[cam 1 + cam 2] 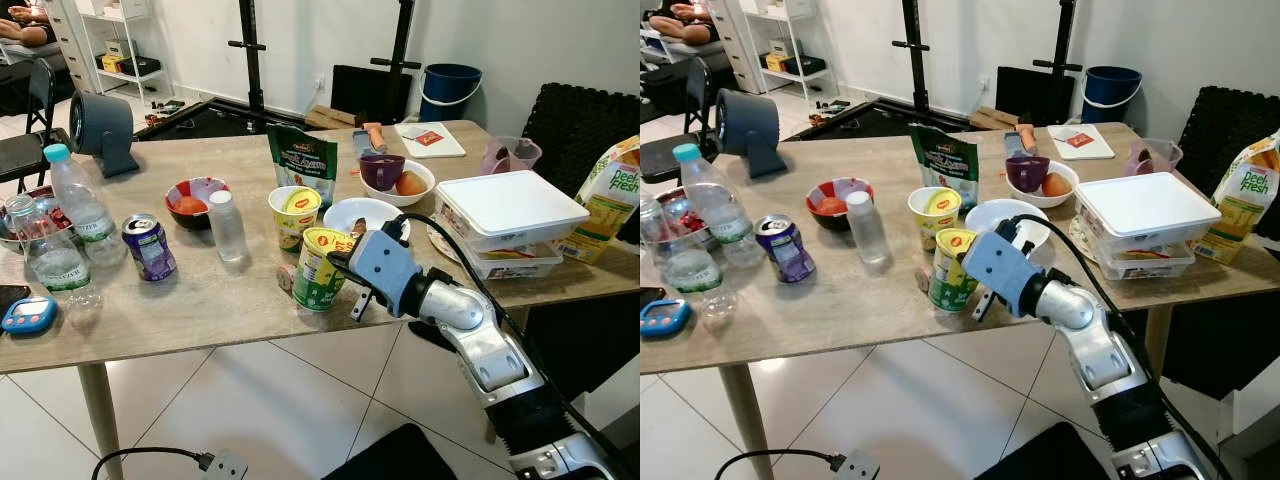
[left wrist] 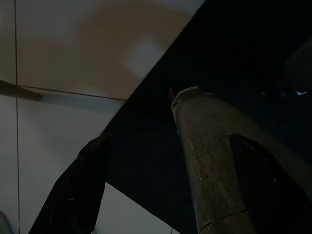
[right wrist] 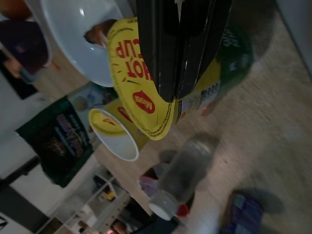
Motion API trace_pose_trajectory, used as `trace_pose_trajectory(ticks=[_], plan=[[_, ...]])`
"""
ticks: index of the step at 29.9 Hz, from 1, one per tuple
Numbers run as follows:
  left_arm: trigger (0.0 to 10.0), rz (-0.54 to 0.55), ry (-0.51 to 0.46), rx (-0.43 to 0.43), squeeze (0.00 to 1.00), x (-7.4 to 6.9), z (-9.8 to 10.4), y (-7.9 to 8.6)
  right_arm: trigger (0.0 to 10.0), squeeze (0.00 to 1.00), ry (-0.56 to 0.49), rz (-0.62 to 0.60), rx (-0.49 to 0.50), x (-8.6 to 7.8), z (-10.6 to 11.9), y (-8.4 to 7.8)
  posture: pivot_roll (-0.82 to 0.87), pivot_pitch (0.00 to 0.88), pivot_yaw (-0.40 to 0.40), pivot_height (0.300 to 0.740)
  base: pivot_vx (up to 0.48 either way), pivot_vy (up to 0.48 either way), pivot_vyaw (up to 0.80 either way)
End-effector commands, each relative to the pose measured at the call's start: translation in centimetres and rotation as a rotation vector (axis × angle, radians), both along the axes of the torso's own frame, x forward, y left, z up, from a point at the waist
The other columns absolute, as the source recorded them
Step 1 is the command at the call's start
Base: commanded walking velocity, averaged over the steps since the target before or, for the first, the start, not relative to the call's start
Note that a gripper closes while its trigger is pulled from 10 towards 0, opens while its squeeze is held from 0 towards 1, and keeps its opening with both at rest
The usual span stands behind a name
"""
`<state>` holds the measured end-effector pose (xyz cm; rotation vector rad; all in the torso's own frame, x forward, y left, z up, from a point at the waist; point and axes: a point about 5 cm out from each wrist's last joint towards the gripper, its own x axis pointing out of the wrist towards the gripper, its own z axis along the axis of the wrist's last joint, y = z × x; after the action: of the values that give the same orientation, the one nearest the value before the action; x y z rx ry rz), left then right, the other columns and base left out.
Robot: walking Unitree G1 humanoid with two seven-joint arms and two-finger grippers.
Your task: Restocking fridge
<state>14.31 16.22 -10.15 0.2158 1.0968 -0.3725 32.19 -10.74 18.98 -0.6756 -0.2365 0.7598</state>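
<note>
The right gripper (image 1: 348,272) is reaching over the near edge of the tabletop (image 1: 200,300) and pressing against the nearer Maggi Hot Cup noodle cup (image 1: 318,270). In the right wrist view its two black fingers (image 3: 180,44) are lying close together across the yellow lid and side of that cup; whether the jaws are actually clamping it cannot be told. The left gripper (image 2: 161,195) is hanging idle over the floor tiles, jaws spread apart and holding nothing.

The cup is leaning to the right near the front edge, just in front of a white bowl (image 1: 365,215). It is probably light, thin-walled and easy to crush or tip, so a gentle hold around the middle of the body, below the lid rim, looks safest.

Just behind it a second noodle cup (image 1: 294,215) is standing, with a small clear bottle (image 1: 227,228) and a purple drink can (image 1: 149,247) to the left. Two water bottles (image 1: 80,208) are standing near the left end. Farther back, a green pouch (image 1: 302,160) is standing upright, and stacked white lidded containers (image 1: 510,222) are sitting to the right beside a Peel Fresh juice carton (image 1: 610,200).
</note>
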Motion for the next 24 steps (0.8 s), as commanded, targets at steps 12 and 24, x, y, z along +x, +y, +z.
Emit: trace_pose_trajectory(ticks=[12, 24], plan=[[10.0, -0.026, 0.144, 0.008, 0.0, -3.6, -1.2, -0.2, 0.0, 0.0, -0.122, -0.003, -0.028, -0.6, -0.5, 2.5, -0.06, 0.091, -0.004, 0.74, 0.0, 0.0, 0.0], [10.0, -0.02, 0.147, 0.003, 0.0, -3.7, -1.3, -0.3, 0.0, 0.0, -0.173, 0.022, -0.118, -0.8, -1.8, 4.1, -0.06, 0.093, -0.013, 0.74, 0.0, 0.0, 0.0]])
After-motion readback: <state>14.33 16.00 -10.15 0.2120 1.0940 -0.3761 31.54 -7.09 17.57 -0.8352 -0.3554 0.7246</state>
